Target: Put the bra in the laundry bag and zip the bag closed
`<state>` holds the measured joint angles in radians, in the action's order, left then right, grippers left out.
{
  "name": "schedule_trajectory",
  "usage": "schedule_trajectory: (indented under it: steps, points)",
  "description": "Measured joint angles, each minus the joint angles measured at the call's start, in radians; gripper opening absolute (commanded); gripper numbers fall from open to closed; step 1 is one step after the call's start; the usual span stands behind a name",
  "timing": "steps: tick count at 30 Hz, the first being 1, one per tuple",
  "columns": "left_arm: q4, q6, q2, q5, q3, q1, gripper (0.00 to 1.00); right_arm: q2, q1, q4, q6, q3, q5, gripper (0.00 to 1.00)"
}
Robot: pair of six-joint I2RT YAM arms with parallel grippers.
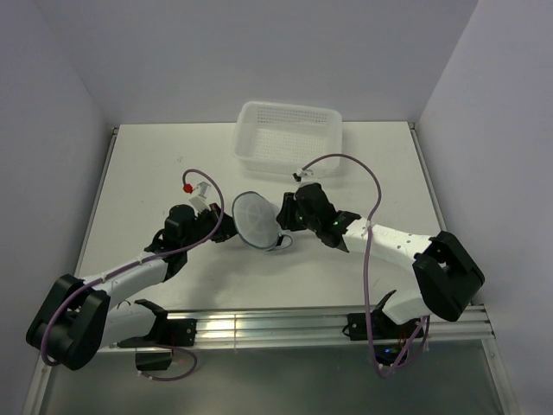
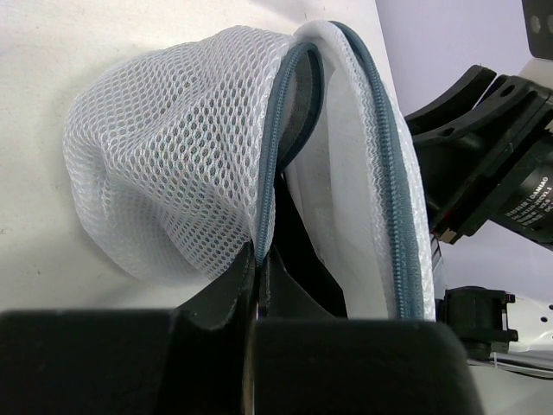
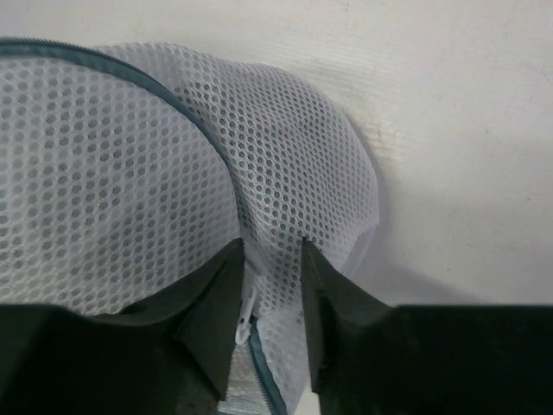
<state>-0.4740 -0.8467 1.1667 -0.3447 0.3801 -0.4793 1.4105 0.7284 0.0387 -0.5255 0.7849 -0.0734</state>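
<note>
L fingers (image 2: 246,281) pinched shut on the laundry bag (image 2: 181,147), right at its zipper rim (image 2: 393,199), low centre of the L wrist view. The bag is held up above the worktop (image 3: 449,130). R fingers (image 3: 232,270) are parted, gripping nothing, straddling the seam at bottom centre of the R wrist view. Key bit: the white zipper pull (image 3: 244,322) sits btwn them, just below the tips, and the zip arcs up and left from there, so I reckon travel follows that curve. R is nearer the pull; L just anchors. Not zipped yet: there's a gap btwn the halves, upper centre of the L view. Bra: can't pick it out for sure, only dark shading thru the mesh, prob inside. Zip's lower end is cut off by the frame edge.
</note>
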Motion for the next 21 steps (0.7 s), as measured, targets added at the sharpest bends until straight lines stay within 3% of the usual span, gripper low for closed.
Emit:
schedule_trajectory:
  steps: [7,12,14,15,21]
  points:
    - [0.0,0.0,0.0,-0.003,0.0,0.0,0.0,0.0,0.0,0.006,-0.019,-0.009,0.012,0.2]
    - [0.0,0.0,0.0,-0.003,0.0,0.0,0.0,-0.001,0.0,0.006,-0.03,-0.01,0.014,0.24]
    - [0.0,0.0,0.001,-0.003,0.0,0.0,0.0,-0.007,0.005,0.005,-0.03,-0.015,0.015,0.05]
    - [0.0,0.0,0.003,-0.003,0.002,0.0,0.0,-0.013,0.006,0.004,-0.028,-0.018,0.016,0.0]
    - [0.069,0.029,0.009,0.032,0.046,0.0,0.0,-0.083,0.009,-0.001,-0.04,-0.05,-0.008,0.0]
